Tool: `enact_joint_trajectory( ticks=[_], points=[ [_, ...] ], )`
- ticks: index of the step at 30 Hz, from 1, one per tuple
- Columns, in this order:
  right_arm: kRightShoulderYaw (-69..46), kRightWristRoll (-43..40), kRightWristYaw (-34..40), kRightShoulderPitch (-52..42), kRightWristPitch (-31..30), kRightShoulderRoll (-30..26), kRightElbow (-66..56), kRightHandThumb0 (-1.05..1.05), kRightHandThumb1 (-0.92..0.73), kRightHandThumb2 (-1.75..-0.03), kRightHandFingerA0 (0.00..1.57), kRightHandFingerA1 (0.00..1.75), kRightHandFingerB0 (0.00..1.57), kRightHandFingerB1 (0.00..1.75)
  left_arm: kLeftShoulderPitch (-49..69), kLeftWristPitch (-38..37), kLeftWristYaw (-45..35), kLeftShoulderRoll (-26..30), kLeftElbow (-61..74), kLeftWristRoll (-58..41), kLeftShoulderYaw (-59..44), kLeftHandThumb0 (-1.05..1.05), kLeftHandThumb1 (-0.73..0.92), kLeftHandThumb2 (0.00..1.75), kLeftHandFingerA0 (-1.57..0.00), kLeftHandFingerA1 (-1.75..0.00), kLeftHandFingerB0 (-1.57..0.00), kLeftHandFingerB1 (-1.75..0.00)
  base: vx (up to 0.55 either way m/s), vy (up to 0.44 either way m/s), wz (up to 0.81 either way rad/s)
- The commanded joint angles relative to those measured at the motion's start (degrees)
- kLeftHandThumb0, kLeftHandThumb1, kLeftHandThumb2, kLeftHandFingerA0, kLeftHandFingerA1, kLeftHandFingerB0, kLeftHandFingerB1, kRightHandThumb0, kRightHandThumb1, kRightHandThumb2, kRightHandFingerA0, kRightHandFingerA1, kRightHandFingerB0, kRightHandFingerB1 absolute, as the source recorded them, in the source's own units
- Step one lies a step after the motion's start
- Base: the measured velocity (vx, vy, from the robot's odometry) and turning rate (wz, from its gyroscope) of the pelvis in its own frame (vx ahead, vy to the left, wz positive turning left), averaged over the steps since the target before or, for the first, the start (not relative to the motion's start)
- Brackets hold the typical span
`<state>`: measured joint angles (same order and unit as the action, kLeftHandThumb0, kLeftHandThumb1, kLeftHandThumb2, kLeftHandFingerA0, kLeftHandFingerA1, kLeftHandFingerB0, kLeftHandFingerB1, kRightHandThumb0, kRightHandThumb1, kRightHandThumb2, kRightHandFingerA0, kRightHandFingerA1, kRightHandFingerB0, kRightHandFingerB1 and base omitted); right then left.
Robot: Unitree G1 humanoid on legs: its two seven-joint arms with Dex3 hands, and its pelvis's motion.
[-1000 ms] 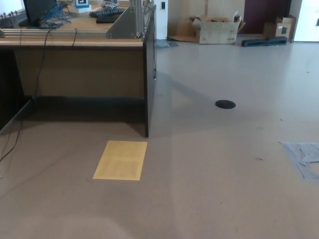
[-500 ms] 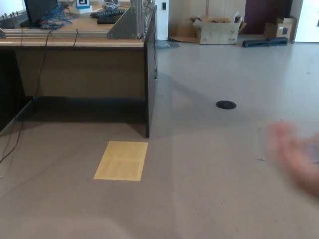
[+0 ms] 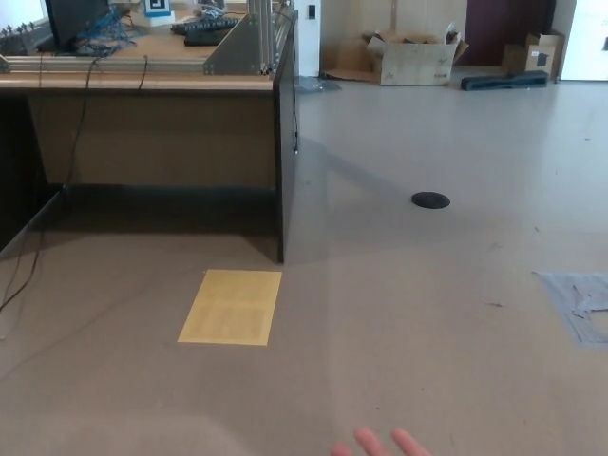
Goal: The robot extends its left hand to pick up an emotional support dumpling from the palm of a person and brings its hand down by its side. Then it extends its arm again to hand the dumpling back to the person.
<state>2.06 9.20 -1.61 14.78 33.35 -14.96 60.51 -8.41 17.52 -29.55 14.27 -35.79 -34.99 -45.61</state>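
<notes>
Since half a second ago the person's hand (image 3: 380, 444) has swung below the yellow floor patch (image 3: 231, 306); you see no dumpling or robot fingers, so reaching now risks missing.

You get soft, even indoor light on the floor (image 3: 446, 313), with a deep shadow under the desk (image 3: 152, 204). A bright patch glares top left. Far clutter looks grainy; the person's fingertips (image 3: 380, 444) at the bottom edge are slightly blurred.

The person's hand (image 3: 380, 444), earlier blurred at 3 o'clock, is now showing only its fingertips at 6 o'clock.
</notes>
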Motion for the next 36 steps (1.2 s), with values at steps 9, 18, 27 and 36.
enact_joint_trajectory(
  ticks=[9,18,27,36],
  points=[
    [-0.43,-0.04,-0.07,-0.55,-0.25,-0.90,0.15,-0.83,-0.92,-0.68,0.41,0.57,0.32,0.40,-19.33,3.85,5.36,13.77,9.12,-3.52,2.39,0.01,0.70,0.54,-0.70,-1.75,-0.54,-1.75,0.00,0.000,0.01],
    [-0.42,0.13,0.26,-0.43,-0.40,-0.90,-0.47,-0.84,-0.92,-0.68,0.40,0.55,0.32,0.40,-33.22,4.05,6.04,17.54,10.61,2.00,14.90,0.01,0.66,0.52,-0.66,-1.75,-0.55,-1.75,0.00,0.000,0.00],
    [-0.05,0.39,0.18,0.61,-0.17,-0.56,-0.73,-0.82,-0.92,-0.68,0.41,0.56,0.32,0.41,-44.15,3.90,4.77,15.23,25.72,13.94,40.14,-0.11,0.62,0.51,-0.73,-1.75,-0.53,-1.75,0.00,0.000,0.01],
    [0.09,0.50,-0.26,1.36,-0.17,-0.52,-0.53,-0.83,-0.92,-0.68,0.42,0.57,0.34,0.41,-50.93,1.18,1.29,12.29,31.27,20.23,55.01,-0.21,0.61,0.53,-0.74,-1.75,-0.56,-1.75,0.00,0.000,0.00]
  ],
)
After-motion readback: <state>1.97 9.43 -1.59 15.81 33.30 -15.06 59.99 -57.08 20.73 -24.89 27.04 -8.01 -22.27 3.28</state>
